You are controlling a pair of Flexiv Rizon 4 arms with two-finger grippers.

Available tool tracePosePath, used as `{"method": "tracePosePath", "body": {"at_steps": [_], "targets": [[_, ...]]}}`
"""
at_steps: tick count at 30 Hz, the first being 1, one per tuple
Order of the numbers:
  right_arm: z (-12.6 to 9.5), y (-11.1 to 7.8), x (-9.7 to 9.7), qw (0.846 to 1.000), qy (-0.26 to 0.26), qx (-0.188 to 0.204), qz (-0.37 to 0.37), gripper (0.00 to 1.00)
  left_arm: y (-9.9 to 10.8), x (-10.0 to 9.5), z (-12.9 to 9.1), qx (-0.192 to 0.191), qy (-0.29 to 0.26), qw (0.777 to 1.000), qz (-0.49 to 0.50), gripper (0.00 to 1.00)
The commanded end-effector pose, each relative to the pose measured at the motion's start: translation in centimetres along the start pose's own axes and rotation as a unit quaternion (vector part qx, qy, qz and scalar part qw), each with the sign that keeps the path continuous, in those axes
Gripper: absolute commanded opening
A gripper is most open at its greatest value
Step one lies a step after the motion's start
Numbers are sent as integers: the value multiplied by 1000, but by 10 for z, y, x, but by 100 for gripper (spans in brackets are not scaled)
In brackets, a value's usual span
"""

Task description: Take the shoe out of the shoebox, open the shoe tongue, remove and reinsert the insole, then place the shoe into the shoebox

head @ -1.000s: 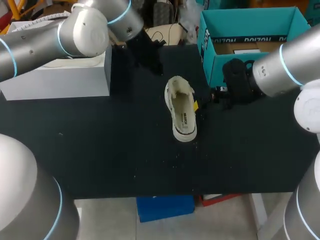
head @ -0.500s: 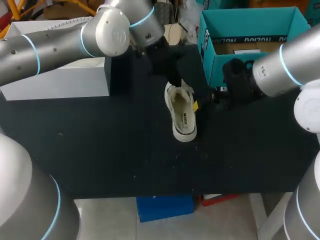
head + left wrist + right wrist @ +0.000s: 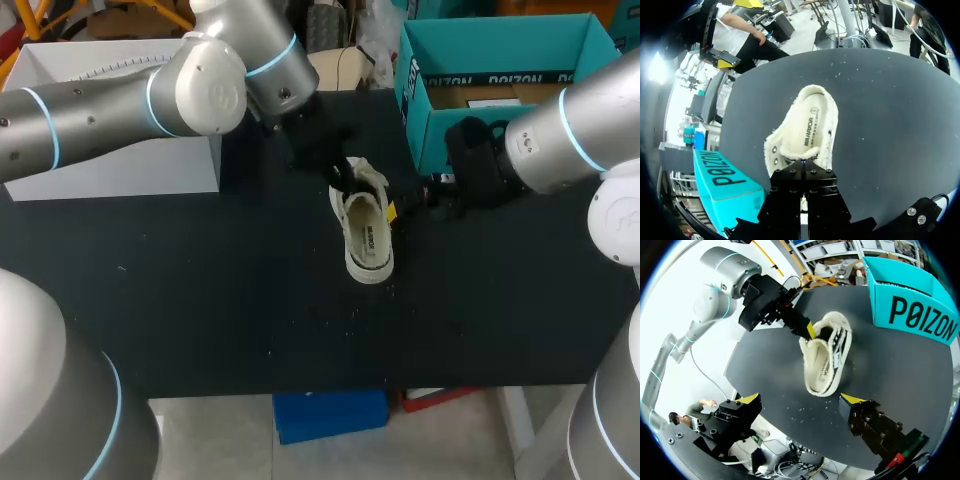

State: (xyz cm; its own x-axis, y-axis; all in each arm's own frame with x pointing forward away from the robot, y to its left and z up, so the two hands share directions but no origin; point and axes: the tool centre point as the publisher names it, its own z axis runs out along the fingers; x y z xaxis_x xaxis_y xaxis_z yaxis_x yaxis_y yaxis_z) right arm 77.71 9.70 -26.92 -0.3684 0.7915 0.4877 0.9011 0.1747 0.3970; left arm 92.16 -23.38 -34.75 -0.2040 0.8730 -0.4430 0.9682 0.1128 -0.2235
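A cream low-top shoe (image 3: 366, 228) lies on the black table (image 3: 200, 300), its toe toward the back edge. My left gripper (image 3: 338, 176) is shut, and its tips press into the shoe's (image 3: 807, 131) opening at the tongue end. I cannot tell whether anything is pinched between them. The right wrist view shows the left gripper's yellow tip against the tongue of the shoe (image 3: 826, 357). My right gripper (image 3: 415, 196) stands open just right of the shoe, its yellow tips clear of it. In its own view the right gripper (image 3: 801, 399) is wide open, with the shoe ahead of it and untouched.
The teal shoebox (image 3: 500, 45) (image 3: 722, 175) stands open at the back right, close behind my right arm; it also shows beside my left gripper and beyond the shoe (image 3: 920, 315). A white box (image 3: 120, 155) sits at the back left.
My left arm swung from the back of the table down to the shoe's tongue end, staying shut. The tongue end now stands up a little. The right arm has not moved.
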Motion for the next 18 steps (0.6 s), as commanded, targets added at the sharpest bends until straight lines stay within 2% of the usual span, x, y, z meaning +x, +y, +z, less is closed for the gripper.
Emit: {"method": "tracePosePath", "body": {"at_steps": [1,5,8,9,10,11,16,18], "targets": [[0,0,1,1000,-2,0,0,100,-2,-2,9,9,4,1000,7,0],[0,0,1,1000,-2,0,0,100,-15,-3,-15,17,10,1000,7,0],[0,0,1,1000,-2,0,0,100,-33,7,-41,41,-4,999,-34,0],[0,0,1,1000,-2,0,0,100,-41,14,-49,45,-1,997,-57,27],[0,0,1,1000,-2,0,0,100,-47,20,-56,44,-3,996,-74,80],[0,0,1,1000,-2,0,0,100,-52,25,-62,43,-8,995,-85,100],[0,0,1,1000,-2,0,0,100,-80,66,-85,19,51,984,-168,100],[0,0,1,1000,-2,0,0,100,-87,78,-89,2,46,985,-166,100]]}}
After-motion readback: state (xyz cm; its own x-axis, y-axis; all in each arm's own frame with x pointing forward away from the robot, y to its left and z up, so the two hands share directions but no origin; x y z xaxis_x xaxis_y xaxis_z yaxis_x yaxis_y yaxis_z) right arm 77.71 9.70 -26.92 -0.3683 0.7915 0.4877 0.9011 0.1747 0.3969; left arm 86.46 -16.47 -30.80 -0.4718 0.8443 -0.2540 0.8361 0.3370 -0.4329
